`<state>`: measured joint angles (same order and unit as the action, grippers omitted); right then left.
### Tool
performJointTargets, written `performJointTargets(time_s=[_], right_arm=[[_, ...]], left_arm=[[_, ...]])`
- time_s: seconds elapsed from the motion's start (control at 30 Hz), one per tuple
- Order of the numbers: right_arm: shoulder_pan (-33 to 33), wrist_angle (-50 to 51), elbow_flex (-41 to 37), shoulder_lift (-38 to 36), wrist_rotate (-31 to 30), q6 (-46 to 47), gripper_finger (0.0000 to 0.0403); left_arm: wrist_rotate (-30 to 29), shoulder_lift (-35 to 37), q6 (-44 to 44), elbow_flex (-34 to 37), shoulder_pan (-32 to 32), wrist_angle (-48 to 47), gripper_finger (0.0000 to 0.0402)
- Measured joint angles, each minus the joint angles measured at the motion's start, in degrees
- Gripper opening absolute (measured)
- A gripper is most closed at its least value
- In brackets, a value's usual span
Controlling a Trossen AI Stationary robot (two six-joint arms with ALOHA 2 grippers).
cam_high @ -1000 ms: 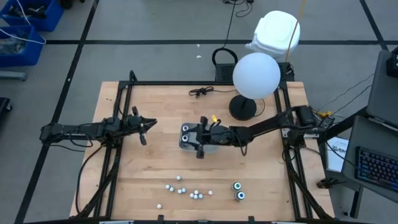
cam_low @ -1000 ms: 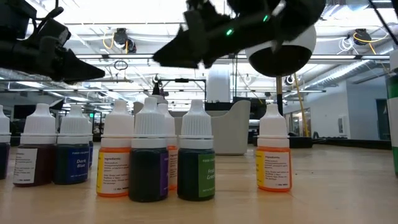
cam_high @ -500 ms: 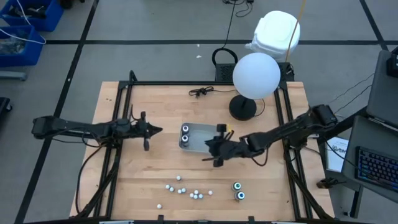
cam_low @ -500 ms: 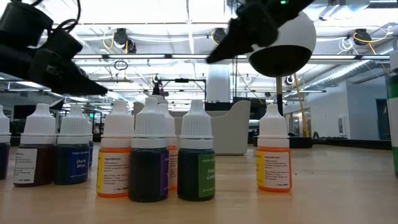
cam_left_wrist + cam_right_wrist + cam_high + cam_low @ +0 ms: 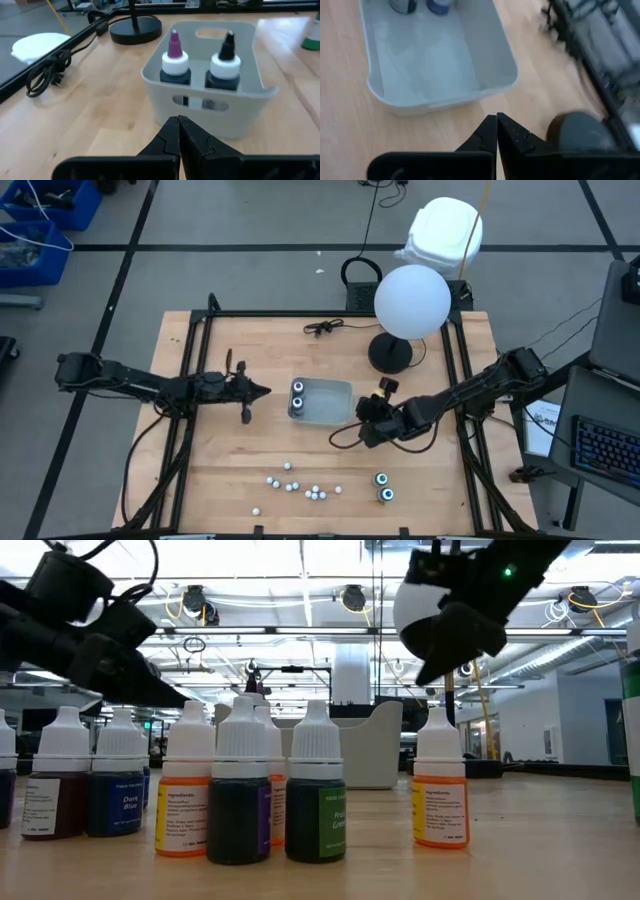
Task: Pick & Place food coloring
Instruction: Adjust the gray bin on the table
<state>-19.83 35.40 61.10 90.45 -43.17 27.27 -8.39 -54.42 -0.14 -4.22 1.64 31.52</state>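
Two bottles (image 5: 197, 70) beyond left end effector (image 5: 178, 131)

Matt grey plastic tray (image 5: 210, 107), wooden table (image 5: 250, 455)

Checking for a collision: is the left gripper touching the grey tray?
Apart. In the high view the left gripper, shut, stops short of the grey tray with bare wood between them; the left wrist view also shows table between its tips and the tray wall.

Pale grey tray (image 5: 325, 402), frame centre, on light wood table (image 5: 250, 350). Two dark bottles (image 5: 175, 70) inside: white collars, one purple tip, one black. Orange, green, dark-blue labelled dropper bottles (image 5: 315, 810), white caps. White globe lamp (image 5: 411, 300), black base.
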Motion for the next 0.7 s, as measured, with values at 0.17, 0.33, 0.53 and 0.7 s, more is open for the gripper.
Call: performJointTargets(time_s=[0.17,0.33,0.53,0.7], right_arm=[[1.9,-2.6,-3.4,0.0,3.9,0.5,0.0001],[4.5,-9.5,-8.1,0.0,7.9,-2.3,0.0000],[7.4,-18.7,-12.1,0.0,12.0,-6.0,0.0000],[9.5,-23.3,-13.9,0.0,13.6,-9.4,0.0000]], left_arm=[[-0.3,-8.4,-1.1,-5.2,0.1,-2.0,0.0009],[-2.6,-17.5,-0.4,-9.9,0.5,-5.1,0.0005],[-2.1,-26.3,-0.2,-16.9,1.7,-8.8,0.0004],[-2.1,-32.0,0.3,-22.3,1.7,-12.9,0.0011]])
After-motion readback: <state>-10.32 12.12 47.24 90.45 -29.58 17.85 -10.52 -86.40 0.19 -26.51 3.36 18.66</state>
